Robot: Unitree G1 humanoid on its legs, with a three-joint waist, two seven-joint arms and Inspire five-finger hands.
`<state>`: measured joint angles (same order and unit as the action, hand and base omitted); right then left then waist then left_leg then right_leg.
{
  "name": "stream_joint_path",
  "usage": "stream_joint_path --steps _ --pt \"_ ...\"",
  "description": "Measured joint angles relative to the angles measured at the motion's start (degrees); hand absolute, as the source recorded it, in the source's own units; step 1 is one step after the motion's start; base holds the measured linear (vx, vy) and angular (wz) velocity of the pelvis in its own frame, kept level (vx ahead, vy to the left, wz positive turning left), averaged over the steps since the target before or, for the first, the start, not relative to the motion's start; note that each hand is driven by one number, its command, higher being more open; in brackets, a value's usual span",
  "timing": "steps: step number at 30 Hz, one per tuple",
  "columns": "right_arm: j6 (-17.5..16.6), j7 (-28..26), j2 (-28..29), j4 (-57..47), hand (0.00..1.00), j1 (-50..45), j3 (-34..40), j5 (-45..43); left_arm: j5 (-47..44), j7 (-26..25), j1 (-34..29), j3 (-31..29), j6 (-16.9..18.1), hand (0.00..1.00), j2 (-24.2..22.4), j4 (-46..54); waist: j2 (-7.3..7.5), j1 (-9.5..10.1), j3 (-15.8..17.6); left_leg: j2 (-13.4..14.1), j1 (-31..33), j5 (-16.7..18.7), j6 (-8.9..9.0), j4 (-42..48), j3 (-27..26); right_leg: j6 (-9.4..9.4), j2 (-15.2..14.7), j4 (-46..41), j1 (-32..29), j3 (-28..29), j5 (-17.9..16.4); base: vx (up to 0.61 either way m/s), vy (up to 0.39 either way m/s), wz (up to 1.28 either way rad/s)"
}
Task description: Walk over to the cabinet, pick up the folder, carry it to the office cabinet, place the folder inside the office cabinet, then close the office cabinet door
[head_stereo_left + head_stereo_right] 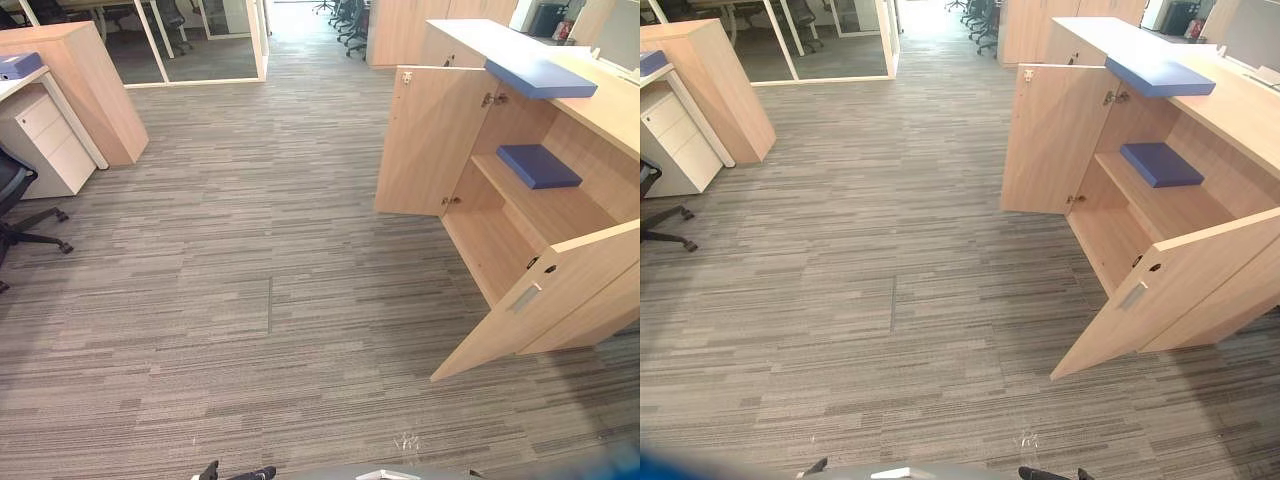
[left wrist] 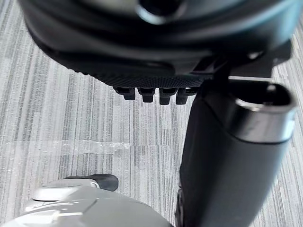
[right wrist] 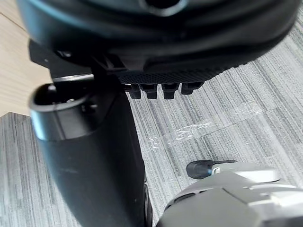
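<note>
A blue folder lies flat on the middle shelf of the office cabinet, wholly within the opening, so it should not obstruct a closing door. A second blue folder rests on the cabinet top, with one end overhanging the front edge above the opening. Which of the two is the task's folder cannot be determined.

Both doors stand wide open. The far door is swung out over the carpet, and the near door angles toward the robot.

The left hand and the right hand hang above the carpet with fingers loosely extended, grasping nothing.

Judgement: with a folder shelved and both hands free, closing the doors is the likely outstanding step. The cabinet is well apart from the robot, so an approach is required first.
</note>
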<state>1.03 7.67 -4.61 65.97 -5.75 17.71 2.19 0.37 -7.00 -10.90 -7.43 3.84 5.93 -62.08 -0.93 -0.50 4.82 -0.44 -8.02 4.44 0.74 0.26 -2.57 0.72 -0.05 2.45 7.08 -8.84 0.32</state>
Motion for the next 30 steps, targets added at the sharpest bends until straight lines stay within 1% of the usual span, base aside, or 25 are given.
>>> stream_joint_path --steps 2,3,4,6,7,9,14,16,18,20,22,23,24,25,26,27,28,29,30 --pt "-0.02 -0.11 -0.01 0.03 1.0 0.34 0.46 -0.02 -1.54 1.32 0.5 -0.02 0.18 1.0 0.03 -0.03 -0.1 0.05 0.1 0.04 0.0 -0.05 0.23 -0.24 -0.05 1.18 0.03 0.6 0.17 -0.15 0.12 0.0 0.0 0.0" --pt "-0.02 -0.13 0.03 0.03 1.0 0.59 0.67 -0.02 -2.58 1.63 0.58 -0.03 0.24 1.0 0.04 -0.03 -0.07 0.06 0.27 0.04 -0.01 -0.09 0.32 -0.33 -0.08 1.25 0.02 0.65 0.16 -0.18 0.14 0.0 0.0 0.0" --pt "-0.01 -0.23 0.23 0.04 1.0 1.25 1.42 -0.05 -5.78 2.66 0.63 -0.03 0.52 1.0 0.03 -0.03 -0.07 0.06 0.63 0.04 -0.07 -0.14 0.39 -0.57 -0.1 1.47 0.02 0.71 0.14 -0.2 0.09 0.0 0.0 0.0" --pt "-0.01 -0.31 0.27 0.05 1.0 1.73 1.42 -0.05 -7.49 3.06 0.55 -0.03 0.64 1.0 0.04 -0.04 -0.04 0.08 0.85 0.05 -0.27 -0.22 0.52 -0.81 -0.11 1.72 0.02 0.72 0.19 -0.22 0.02 0.0 0.0 0.0" --pt "0.01 -0.5 0.28 0.09 1.0 2.4 1.46 -0.07 -8.67 3.28 0.47 -0.03 0.64 1.0 -0.01 -0.07 -0.15 0.11 1.02 0.07 -0.47 -0.29 0.62 -1.03 -0.1 2.16 0.02 0.71 0.29 -0.25 -0.06 0.0 0.0 0.0" --pt "0.0 -0.69 0.27 0.06 1.0 2.8 1.48 -0.09 -8.79 3.28 0.6 -0.04 0.67 1.0 -0.06 -0.06 -0.19 0.12 1.63 0.09 -1.0 -0.3 0.63 -1.06 -0.07 2.3 0.02 0.77 0.95 -0.35 -0.06 0.0 0.0 0.0" --pt "0.01 -0.79 0.39 0.06 1.0 3.95 1.53 -0.1 -8.39 2.97 0.63 -0.04 0.82 1.0 -0.1 -0.04 -0.2 0.15 1.76 0.1 -1.24 -0.45 0.49 -1.28 0.01 2.35 0.03 0.8 1.16 -0.56 -0.11 -0.02 -0.007 0.01" --pt "0.06 -0.73 0.48 0.06 1.0 4.17 1.72 -0.11 -6.66 2.15 0.73 -0.04 0.95 1.0 -0.13 0.02 -0.19 0.15 1.75 0.1 -1.36 -0.82 0.47 -1.79 0.15 2.33 0.03 0.8 1.13 -0.74 -0.1 -0.03 -0.019 0.04" --pt "0.1 -0.63 1.02 0.11 1.0 4.49 3.69 -0.13 -5.63 1.71 0.82 -0.04 1.03 1.0 -0.15 0.02 -0.18 0.14 1.76 0.1 -1.46 -1.21 0.19 -2.29 0.35 2.31 0.07 0.85 1.12 -0.97 -0.1 -0.03 -0.023 0.06" --pt "0.09 0.2 1.79 0.11 1.0 5.07 4.89 -0.56 -4.18 0.57 0.89 -0.55 1.09 1.0 -0.23 0.4 0.13 0.22 2.06 0.13 -0.94 -1.39 0.3 -2.21 0.65 2.12 0.07 0.93 1.13 -1.5 -0.09 -0.05 -0.037 0.11" --pt "-0.02 1.04 3.31 0.05 1.0 5.63 5.37 -1.98 -4.1 -0.44 0.9 -2.01 1.11 1.0 -0.32 1.65 1.0 0.33 3.25 0.16 0.87 -0.26 1.24 1.55 0.29 1.87 -0.15 0.44 1.0 -2.01 -0.18 -0.04 -0.032 0.14" --pt "-0.39 1.23 3.97 -0.72 1.0 5.69 6.17 -2.78 -4.24 -1.09 1.1 -3.64 1.11 1.0 -0.84 2.7 1.2 0.45 4.63 0.81 3.56 2.58 1.61 8.04 -0.68 1.1 0.03 -1.09 0.47 -2.28 -0.73 -0.06 -0.023 0.1" --pt "-0.45 1.14 4.18 -1.4 1.0 5.72 6.24 -2.93 -4.24 -1.15 1.06 -4.59 1.1 1.0 -1.25 3.19 1.04 0.58 5.05 1.33 5.11 3.92 1.62 11.41 -1.53 0.36 0.26 -2.1 -0.15 -2.29 -1.24 -0.13 -0.029 0.04" --pt "-0.54 1.04 4.02 -2.98 1.0 5.38 6.41 -3.05 -4.24 -1.25 1.09 -6.27 1.09 1.0 -2.34 3.69 -0.03 0.66 5.98 3.31 8.91 7.28 2.12 20.59 -3.8 -1.32 1.06 -4.7 -0.88 -2.14 -3.03 -0.14 -0.015 -0.02" --pt "-0.88 0.2 3.87 -4.27 1.0 4.74 6.35 -4.16 -4.33 -1.62 1.04 -7.19 1.09 1.0 -3.04 4.56 -0.2 0.69 6.68 4.76 11.23 8.41 2.43 26.34 -5.38 -1.89 1.48 -5.96 -1.06 -2.12 -4.09 -0.13 -0.014 -0.03" --pt "-1.1 -0.03 3.79 -4.92 1.0 4.29 6.19 -4.76 -4.59 -2.07 1.0 -8.29 1.15 1.0 -3.68 5.5 -0.35 0.69 6.78 5.85 12.98 8.61 2.17 30.3 -6.76 -2.24 1.76 -6.25 -1.04 -2.12 -4.42 -0.07 -0.017 -0.12" --pt "-1.46 0.28 3.71 -5.64 1.0 3.84 5.92 -4.71 -5.57 -3.25 0.22 -10.5 1.27 1.0 -4.62 7.81 -0.75 0.89 7.1 8.34 16.92 8.19 1.82 38.49 -8.87 -2.79 2.37 -6.55 -0.74 -2.02 -4.75 -0.05 -0.02 -0.21" --pt "-1.68 0.78 3.71 -5.55 1.0 3.9 5.95 -4.72 -6.32 -3.58 -0.39 -12.07 1.53 1.0 -5.7 9.71 -0.9 1.6 7.36 10.16 20.3 8.85 0.66 44.83 -9.72 -3.41 2.51 -7.12 -0.76 -1.86 -5.08 -0.03 -0.016 -0.26" --pt "-1.59 1.17 3.52 -5.5 1.0 3.84 6.05 -4.72 -6.62 -3.76 -0.79 -12.23 1.73 1.0 -6.09 10.65 -0.85 2.1 7.39 10.82 21.69 9.59 0.64 46.27 -9.66 -3.51 2.42 -7.27 -0.91 -1.63 -5.16 0.03 0.02 -0.21"
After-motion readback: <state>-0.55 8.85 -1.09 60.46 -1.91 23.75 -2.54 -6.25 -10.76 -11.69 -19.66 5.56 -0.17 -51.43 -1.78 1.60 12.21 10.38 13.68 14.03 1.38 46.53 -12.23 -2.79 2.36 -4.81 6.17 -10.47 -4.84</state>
